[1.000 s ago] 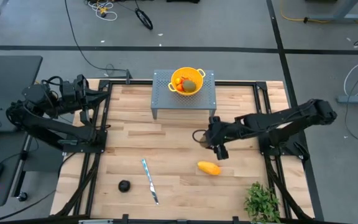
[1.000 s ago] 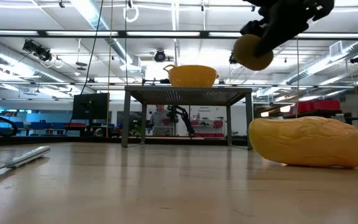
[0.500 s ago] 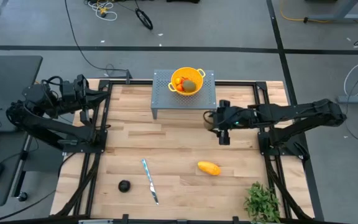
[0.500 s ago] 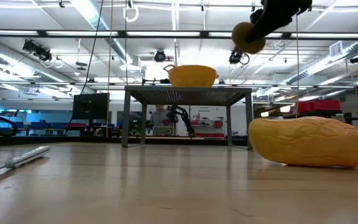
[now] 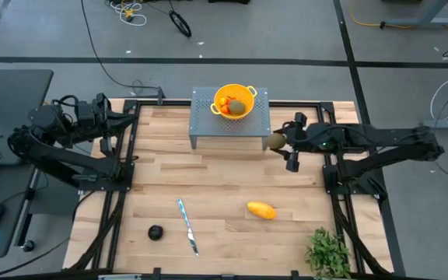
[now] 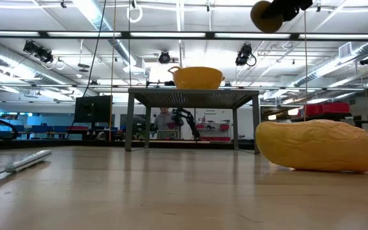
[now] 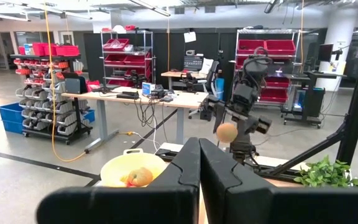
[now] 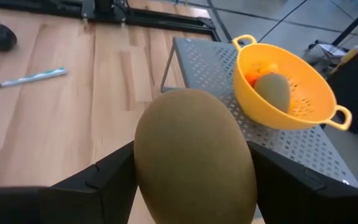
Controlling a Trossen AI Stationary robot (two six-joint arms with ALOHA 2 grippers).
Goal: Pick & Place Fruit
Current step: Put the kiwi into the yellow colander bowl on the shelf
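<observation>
My right gripper [image 5: 280,142] is shut on an olive-green oval fruit [image 8: 194,158], high over the table just right of the grey perforated stand [image 5: 204,128]. The low view shows this fruit [image 6: 266,16] well above the stand's top. A yellow colander [image 5: 234,101] on the stand holds orange-red pieces and a second green oval [image 8: 273,91]. On the table lie the yellow-orange oblong [image 5: 261,210] and the dark round fruit [image 5: 155,232]. My left gripper [image 7: 199,171] is shut and waits over the table's left edge. My right gripper pinches the green oval between its two fingers, one finger [image 8: 101,180] on each long side of it [image 8: 148,155]. The fingers reach in slanting downward from the table's right. The fruit [image 5: 275,141] is lifted clear of the table.
A slim silver knife [image 5: 187,225] lies near the front, between the dark fruit and the oblong. A leafy green plant [image 5: 329,250] stands at the near right corner. Bare wood lies between the stand and the knife.
My right gripper has carried the green oval up and toward the table's far edge and right, from above the table's middle to beside the stand's right end. In the low view the fruit has risen from level with the colander to well above it. The hold has stayed shut.
</observation>
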